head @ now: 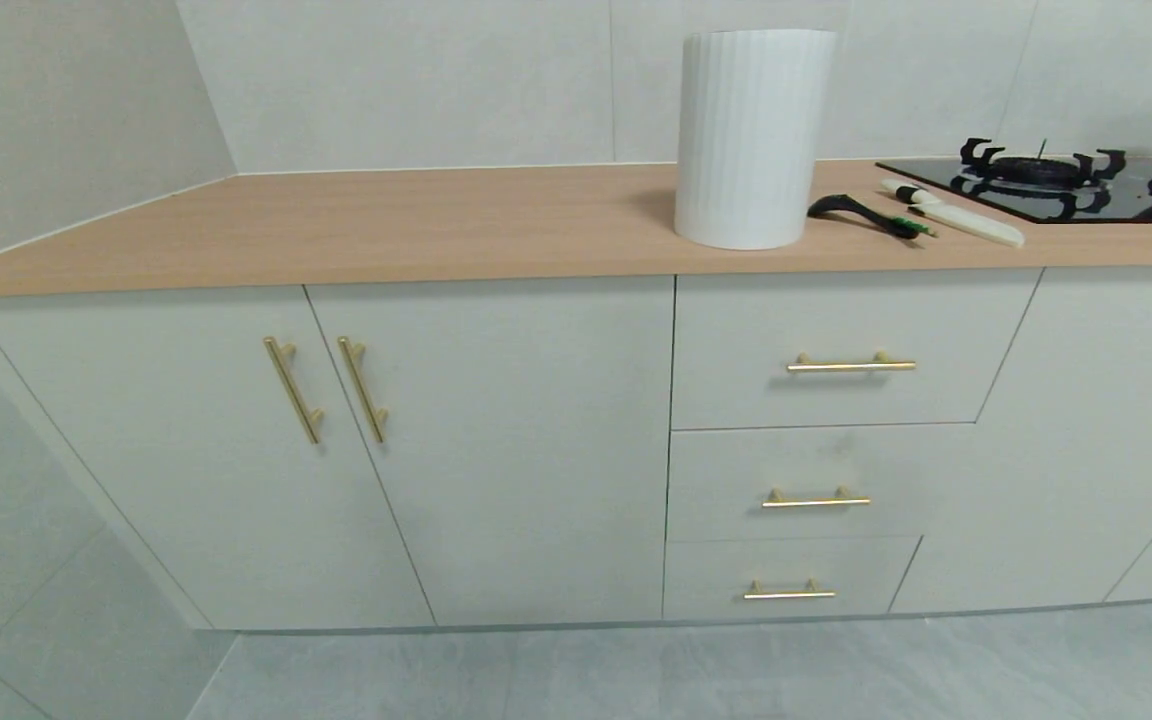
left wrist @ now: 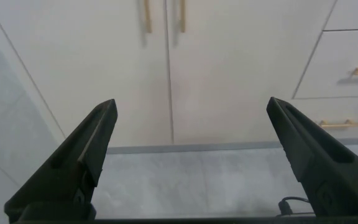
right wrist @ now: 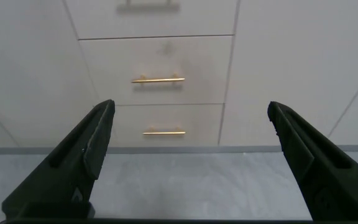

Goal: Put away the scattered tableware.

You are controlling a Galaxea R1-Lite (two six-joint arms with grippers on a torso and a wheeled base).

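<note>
Where the wooden bench (head: 416, 225) runs across the upper half of the head view, the tableware lies right of centre: one black utensil (head: 858, 212) with a green bit at its end, and one long white utensil (head: 966, 222) just beside it, both flat on the bench. Whether a third piece lies among them cannot be told. One tall white ribbed canister (head: 751, 135) stands upright just left of them, the black utensil's head close to its base. One black hob (head: 1056, 188) sits at the upper right, next to the white utensil.

Below the bench are two cabinet doors (head: 336, 450), each with one gold handle, and a stack of three drawers (head: 826, 350), each with one gold bar handle.

The left claw (left wrist: 191, 104) is held low over the pale floor, pointing at the two doors, its two dark fingers (left wrist: 92, 143) spread wide with nothing between them. The right claw (right wrist: 190, 106) is held likewise low, pointing at the lower drawers, fingers (right wrist: 89, 146) spread wide and bare.
</note>
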